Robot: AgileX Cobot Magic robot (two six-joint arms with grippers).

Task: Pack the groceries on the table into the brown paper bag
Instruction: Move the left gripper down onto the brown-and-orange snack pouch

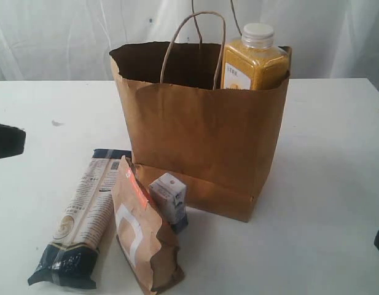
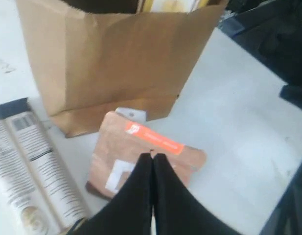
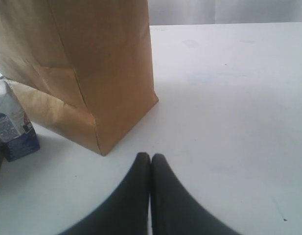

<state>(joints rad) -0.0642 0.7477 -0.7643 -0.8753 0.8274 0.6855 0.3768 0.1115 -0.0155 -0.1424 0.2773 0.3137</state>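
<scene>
My left tool (image 2: 151, 155) and right tool (image 3: 151, 155): both closed, empty.
Lower left, lifting the crumpled brown-orange paper pouch (image 1: 137, 233) could topple the small white-blue carton (image 1: 169, 196) just beside it.

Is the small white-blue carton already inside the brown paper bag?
No, the small white-blue carton sits on the table outside the brown paper bag, next to the brown-orange pouch.

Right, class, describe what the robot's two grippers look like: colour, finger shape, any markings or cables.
Both look alike. The left gripper has two plain black fingers, broad at the base and curving in to narrow rounded tips. The right gripper has the same smooth black pair. No markings, labels or cables show on either.
</scene>
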